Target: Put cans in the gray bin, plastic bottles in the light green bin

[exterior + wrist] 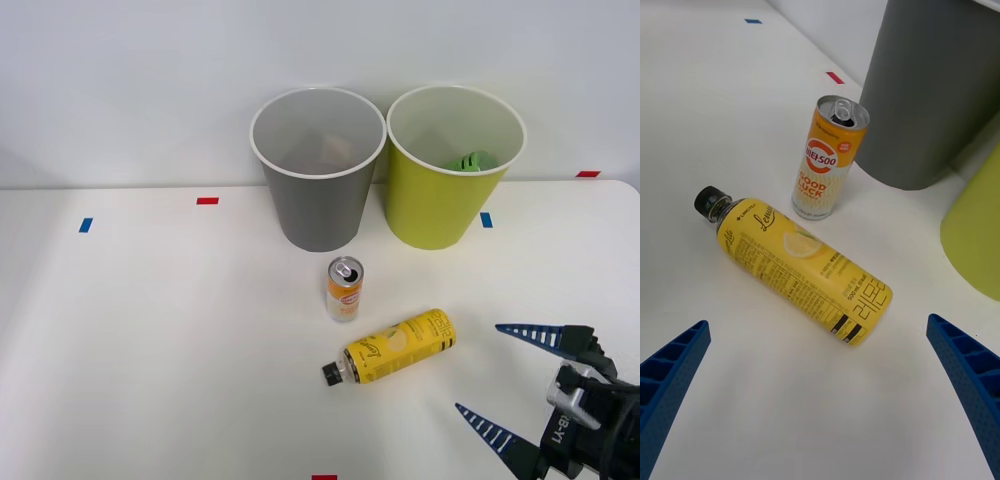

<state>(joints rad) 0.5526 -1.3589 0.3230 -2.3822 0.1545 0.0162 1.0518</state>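
While your right gripper (502,378) hung open, the yellow bottle (396,347) awaited pickup.
You needed to close around it, bound for the light green bin (447,222).

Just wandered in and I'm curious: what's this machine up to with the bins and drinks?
It is sorting drink containers into two bins. Its right claw is open and empty, hovering over the white table near a yellow bottle lying on its side. An orange can stands upright just beyond, in front of the gray bin. Neither has been picked up yet. Something green already sits inside the light green bin.
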